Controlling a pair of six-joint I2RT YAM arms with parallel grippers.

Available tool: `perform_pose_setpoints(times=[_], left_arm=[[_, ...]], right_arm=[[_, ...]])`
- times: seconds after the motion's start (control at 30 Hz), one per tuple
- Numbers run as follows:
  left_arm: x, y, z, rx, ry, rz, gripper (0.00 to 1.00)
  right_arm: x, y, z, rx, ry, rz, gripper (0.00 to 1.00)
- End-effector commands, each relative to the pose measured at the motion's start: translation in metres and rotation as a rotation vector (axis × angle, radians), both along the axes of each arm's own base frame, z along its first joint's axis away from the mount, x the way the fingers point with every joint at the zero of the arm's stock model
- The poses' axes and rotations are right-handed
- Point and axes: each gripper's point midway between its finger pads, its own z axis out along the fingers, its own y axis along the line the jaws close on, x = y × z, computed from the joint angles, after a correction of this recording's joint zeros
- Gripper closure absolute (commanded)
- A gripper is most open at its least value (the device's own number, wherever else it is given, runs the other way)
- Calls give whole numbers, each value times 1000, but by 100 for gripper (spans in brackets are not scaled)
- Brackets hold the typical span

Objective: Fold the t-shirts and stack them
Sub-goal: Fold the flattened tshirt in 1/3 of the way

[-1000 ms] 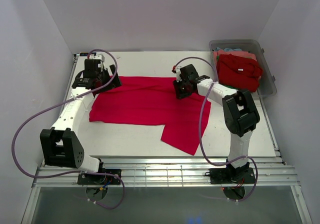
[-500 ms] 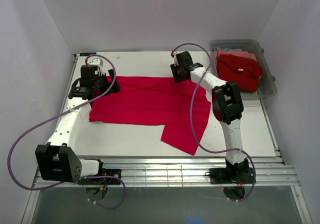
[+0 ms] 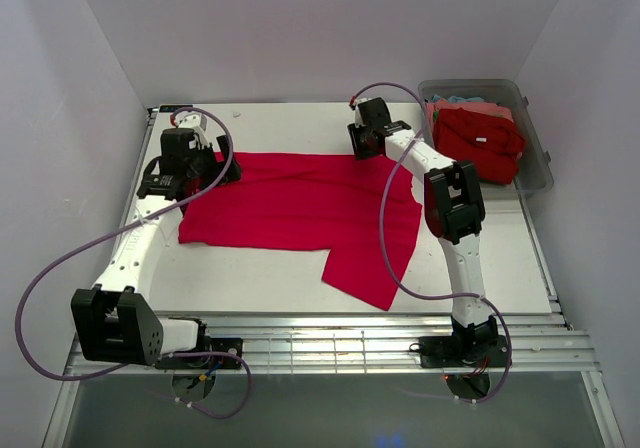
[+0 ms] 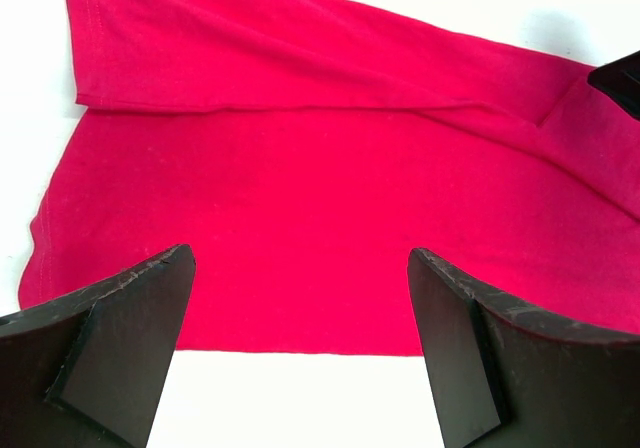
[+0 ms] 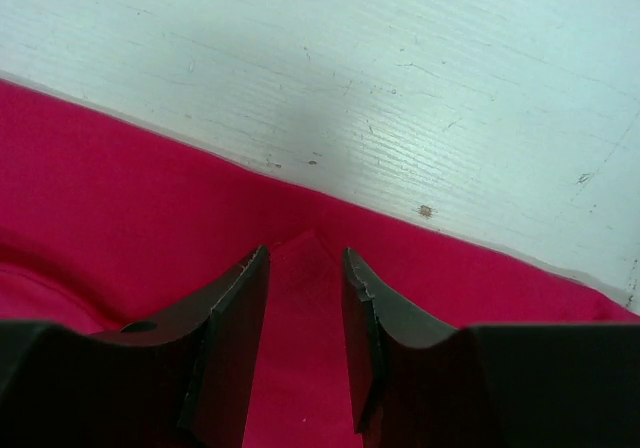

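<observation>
Currently the red t-shirt (image 3: 300, 203) lies spread on the table (image 3: 280, 128), left gripper (image 4: 300, 256) wide open over its left end, right gripper (image 5: 305, 255) narrowly parted astride a far-edge ridge, grip unconfirmed.

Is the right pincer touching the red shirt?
Touching: right wrist view shows the right pincer pressed into the t-shirt, cloth ridged up between its fingertips.

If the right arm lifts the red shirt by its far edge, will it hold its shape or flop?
Likely floppy: the red shirt lies flat with soft creases, so it should drape and sag. Probably light and apt to bunch when pushed: a small ridge puckers up by the right gripper.
</observation>
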Motion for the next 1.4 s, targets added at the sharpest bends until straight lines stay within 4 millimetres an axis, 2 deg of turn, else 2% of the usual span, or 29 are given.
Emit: perform_pose_setpoints(times=[0.0,0.27,0.6,0.87,0.97,1.07,1.33,1.37], left_arm=[[9,-3,11,-8,-38,-13,2],[15,-3,8,-6,-34,-9,2],[14,-1,9,-1,-40,1,2],[13,0,9,6,-43,3,2],[12,-1,7,3,-39,0,2],[12,-1,7,1,-38,-3,2],[11,-4,5,-19,-30,-7,2],[10,-5,5,-21,-30,-7,2]], right_arm=[[2,1,-1,-2,1,-2,59],[-11,-3,-21,-13,56,3,59],[-10,-6,-31,-14,73,1,60],[-6,-6,-35,1,79,1,66],[-4,-6,-32,2,70,0,77],[-2,-6,-23,0,51,1,82],[-8,-14,11,-7,1,-2,82],[-9,-14,20,0,-12,-1,82]])
